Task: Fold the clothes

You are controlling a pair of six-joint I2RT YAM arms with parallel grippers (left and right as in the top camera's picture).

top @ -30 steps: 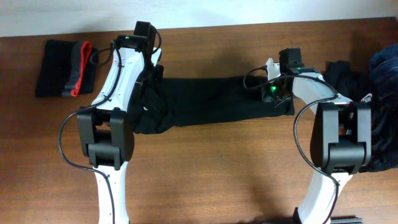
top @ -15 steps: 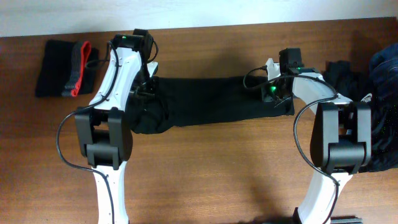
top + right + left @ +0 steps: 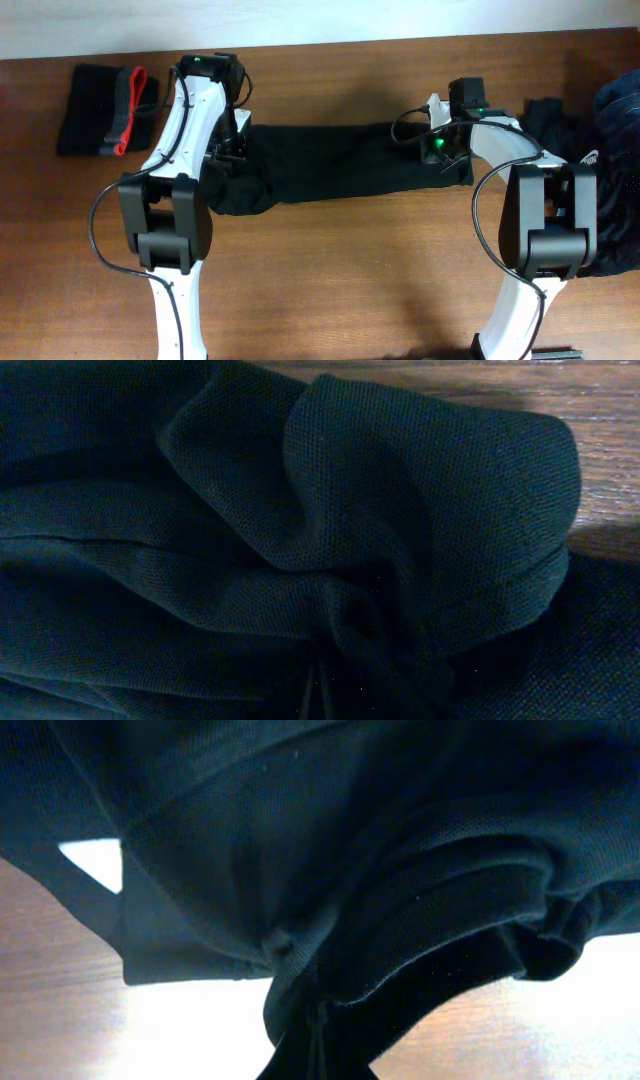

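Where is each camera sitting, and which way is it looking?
Overhead: fixed above the table, looking straight down. It shows the left arm, the right arm, a black garment stretched between them and folded clothes at the far left.
Left wrist: on the left arm, looking along the left gripper into bunched black cloth. The gripper is hidden in it.
Right wrist: on the right arm, looking past the right gripper at the garment's other end, with wood behind.
Shared: both wrist views show that one garment, one end each.
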